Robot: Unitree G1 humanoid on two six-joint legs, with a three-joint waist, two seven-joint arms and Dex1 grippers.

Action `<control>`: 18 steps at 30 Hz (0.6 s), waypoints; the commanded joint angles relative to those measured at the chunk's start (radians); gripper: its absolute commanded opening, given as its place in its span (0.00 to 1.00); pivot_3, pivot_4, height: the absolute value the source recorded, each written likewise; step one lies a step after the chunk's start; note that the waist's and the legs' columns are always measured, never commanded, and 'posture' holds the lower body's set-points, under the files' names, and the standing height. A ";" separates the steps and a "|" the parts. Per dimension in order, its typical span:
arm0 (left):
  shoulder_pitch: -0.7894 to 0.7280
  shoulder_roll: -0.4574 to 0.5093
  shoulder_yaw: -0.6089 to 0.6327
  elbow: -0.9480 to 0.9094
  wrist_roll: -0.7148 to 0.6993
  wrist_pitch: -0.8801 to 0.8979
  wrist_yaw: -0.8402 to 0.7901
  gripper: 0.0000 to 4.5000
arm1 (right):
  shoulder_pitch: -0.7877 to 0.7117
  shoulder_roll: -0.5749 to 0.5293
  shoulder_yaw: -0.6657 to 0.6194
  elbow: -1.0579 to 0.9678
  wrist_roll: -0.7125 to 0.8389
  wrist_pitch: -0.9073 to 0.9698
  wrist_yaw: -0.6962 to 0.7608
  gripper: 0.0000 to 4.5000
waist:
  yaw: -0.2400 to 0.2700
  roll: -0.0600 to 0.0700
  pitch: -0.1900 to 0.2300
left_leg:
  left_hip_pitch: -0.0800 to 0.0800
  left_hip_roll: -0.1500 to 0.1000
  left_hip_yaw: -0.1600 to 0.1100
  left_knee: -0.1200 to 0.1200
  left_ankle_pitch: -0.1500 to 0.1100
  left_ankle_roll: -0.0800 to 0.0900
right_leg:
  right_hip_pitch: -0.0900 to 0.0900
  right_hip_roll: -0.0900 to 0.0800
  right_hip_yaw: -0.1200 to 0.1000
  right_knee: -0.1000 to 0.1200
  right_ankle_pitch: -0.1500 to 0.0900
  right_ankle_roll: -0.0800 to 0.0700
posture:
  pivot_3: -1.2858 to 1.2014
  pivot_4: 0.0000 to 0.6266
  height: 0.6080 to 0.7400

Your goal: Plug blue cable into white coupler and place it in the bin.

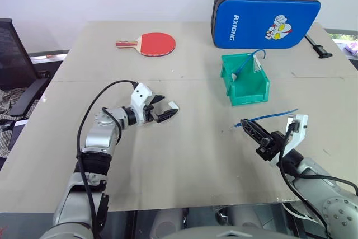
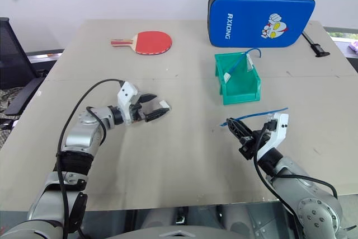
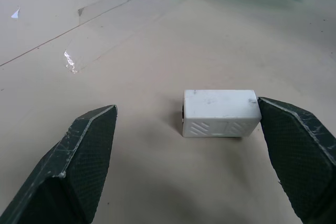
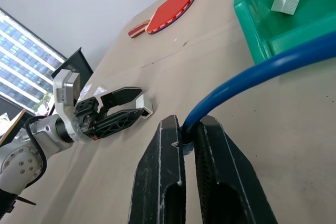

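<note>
Beige table [image 1: 184,160] in a pale-walled room, a taped seam running across the top; a black office chair [image 1: 14,65] stands off the left edge.

Nearest: right gripper [image 1: 250,129], fingers pinched tight on the blue cable [image 1: 274,116]. The cord leaves between the fingertips and trails away behind them, off the table surface. Plug end not legible from here.

Next out: left gripper [image 1: 162,110], fingers spread wide and low over the table. The white coupler [image 3: 221,113] lies flat between them, touching the inner face of one finger [image 3: 296,150], well apart from the other — bracketed, not yet squeezed.

Beyond the right fingertips: the bin [image 1: 244,80], green, already holding a white block with blue cord attached, apparently a finished piece.

Farthest: red paddle [image 1: 152,43] and blue padded case [image 1: 263,18] near the back edge.

Progress, as I judge it — early. Cable in hand; coupler still to be gripped, the two mated, the pair dropped in the bin.
</note>
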 commanded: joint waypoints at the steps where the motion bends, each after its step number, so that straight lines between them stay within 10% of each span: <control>1: -0.028 0.001 0.028 0.001 -0.013 -0.006 0.006 0.95 | -0.005 -0.006 -0.007 -0.040 0.014 -0.007 0.007 0.00 | 0.000 0.000 0.000 | 0.000 0.000 0.000 0.000 0.000 0.000 | 0.000 0.000 0.000 0.000 0.000 0.000 | 0.52 0.24 0.93; 18: -0.139 -0.007 0.066 0.113 -0.046 0.101 0.048 0.95 | 0.002 -0.006 -0.003 -0.043 0.006 -0.010 0.007 0.00 | 0.000 0.000 0.000 | 0.000 0.000 0.000 0.001 0.000 0.000 | 0.000 0.001 0.000 0.000 0.001 0.002 | 0.52 0.24 0.93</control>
